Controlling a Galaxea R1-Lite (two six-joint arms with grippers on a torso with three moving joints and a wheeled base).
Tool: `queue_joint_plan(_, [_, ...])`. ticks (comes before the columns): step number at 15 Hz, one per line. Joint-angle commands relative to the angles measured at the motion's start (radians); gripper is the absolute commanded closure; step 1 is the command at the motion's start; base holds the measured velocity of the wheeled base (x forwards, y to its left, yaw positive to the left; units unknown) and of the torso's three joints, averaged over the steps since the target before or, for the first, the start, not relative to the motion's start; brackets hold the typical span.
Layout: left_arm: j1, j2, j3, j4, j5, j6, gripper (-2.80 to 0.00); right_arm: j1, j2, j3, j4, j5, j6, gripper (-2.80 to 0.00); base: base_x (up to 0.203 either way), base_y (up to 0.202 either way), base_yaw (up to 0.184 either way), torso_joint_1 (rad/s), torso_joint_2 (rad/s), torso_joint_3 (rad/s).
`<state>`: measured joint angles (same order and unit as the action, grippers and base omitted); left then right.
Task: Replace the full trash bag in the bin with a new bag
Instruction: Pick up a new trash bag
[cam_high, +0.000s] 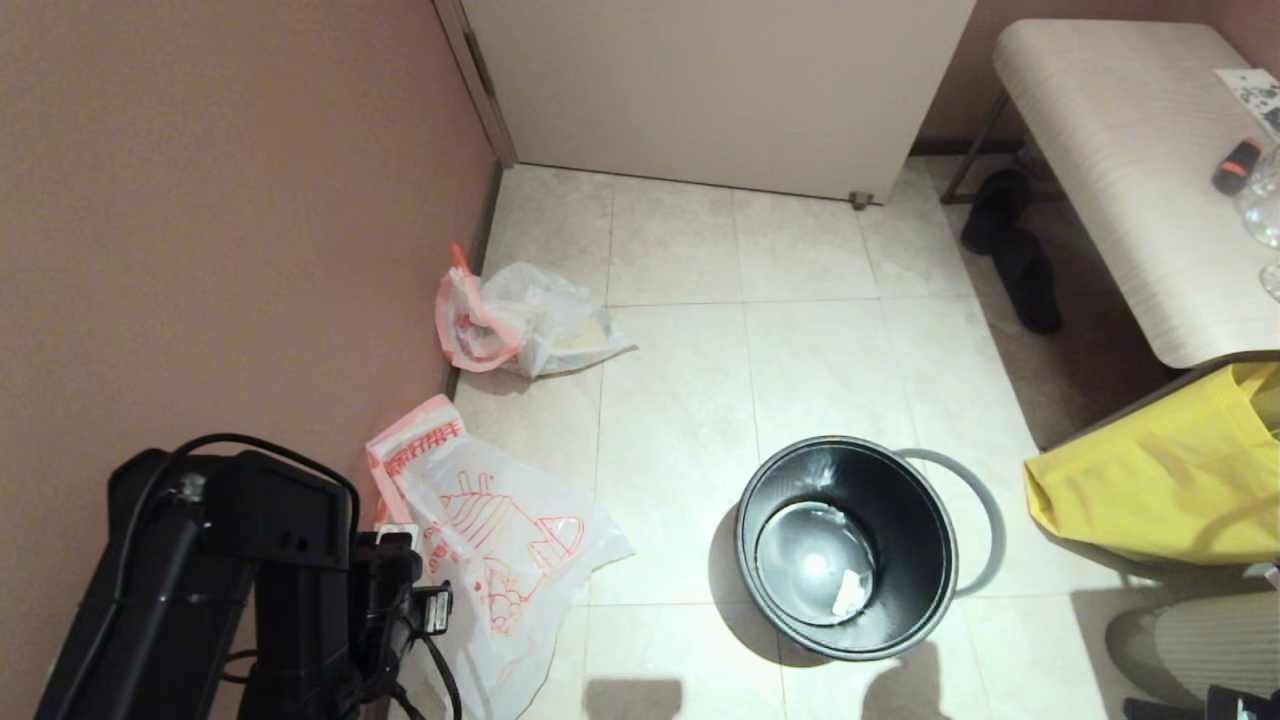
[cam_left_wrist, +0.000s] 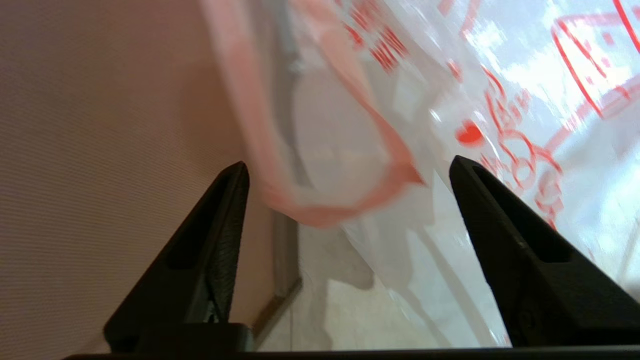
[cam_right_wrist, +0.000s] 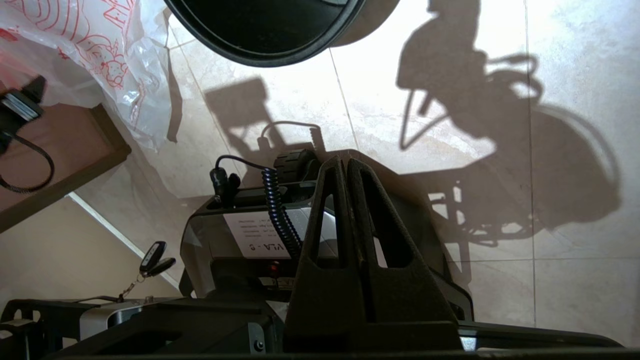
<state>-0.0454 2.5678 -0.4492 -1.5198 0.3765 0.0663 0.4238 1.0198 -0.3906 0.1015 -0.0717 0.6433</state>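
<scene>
The new bag (cam_high: 500, 540) lies flat on the floor tiles by the left wall, its red house print facing up. My left gripper (cam_left_wrist: 345, 167) is open just over it. The bag's pink handle loop (cam_left_wrist: 320, 212) hangs between the fingertips, and whether they touch it I cannot tell. The full trash bag (cam_high: 520, 325) sits lumpy against the wall farther back. The black bin (cam_high: 845, 545) stands unlined with a white scrap at its bottom. Its grey ring (cam_high: 985, 520) shows at its right side. My right gripper (cam_right_wrist: 345, 165) is shut on nothing, parked above the robot's base.
A big yellow bag (cam_high: 1150, 490) hangs at the right under a pale table (cam_high: 1130, 170). Black slippers (cam_high: 1010, 250) lie beneath the table. A white door (cam_high: 720, 90) closes off the back, and the brown wall (cam_high: 200, 200) runs along the left.
</scene>
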Motion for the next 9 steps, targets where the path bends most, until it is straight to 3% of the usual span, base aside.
queue_joint_plan(1, [-0.003,0.022,0.007,-0.050,-0.013,0.004,-2.80,0.001,0.002,-0.003,0.001,0.000,0.004,0.00,0.000,0.000,0.000,0.000,0.00,0.000])
queue_joint_plan(6, [-0.005,0.020,-0.016,-0.050,-0.048,0.056,-2.80,0.001,-0.003,-0.007,0.006,-0.003,-0.003,0.00,0.000,0.000,0.000,0.000,0.00,0.000])
queue_joint_plan(9, [-0.010,0.020,-0.033,-0.050,-0.063,0.141,-2.80,0.003,-0.003,-0.007,0.006,-0.033,-0.027,0.00,0.000,0.000,0.000,0.000,0.00,0.000])
